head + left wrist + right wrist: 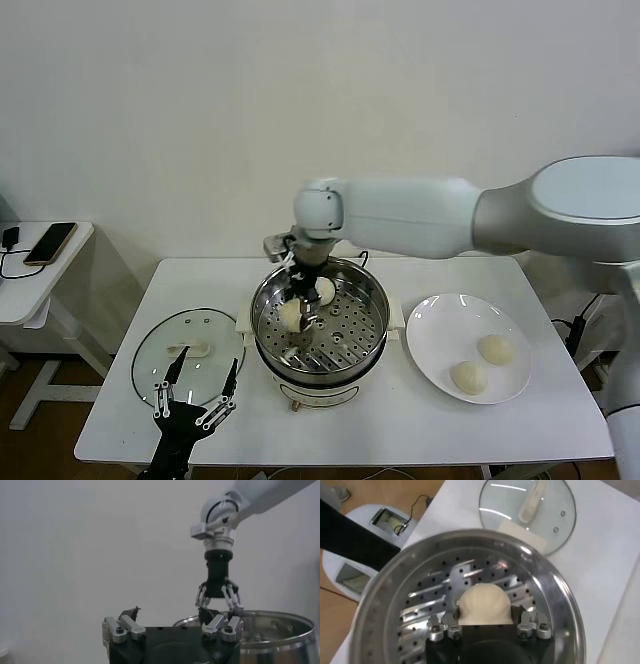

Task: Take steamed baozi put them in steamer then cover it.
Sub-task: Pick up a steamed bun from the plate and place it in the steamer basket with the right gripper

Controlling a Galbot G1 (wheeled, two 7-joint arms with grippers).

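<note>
While over steamer (320, 330), right gripper (298, 318), baozi (484, 604)

I read this as a lab or test room staged as a small kitchen corner, not a real kitchen. I see a plain white desk (400, 420) against a bare white wall (300, 100), wood floor beneath. The cookware is laid out sparely: a steamer (320, 325), a glass lid (188, 355) and a white plate (440, 325). To my left stands a small white side table (30, 290) with a phone (50, 243) on a charging cable.
</note>
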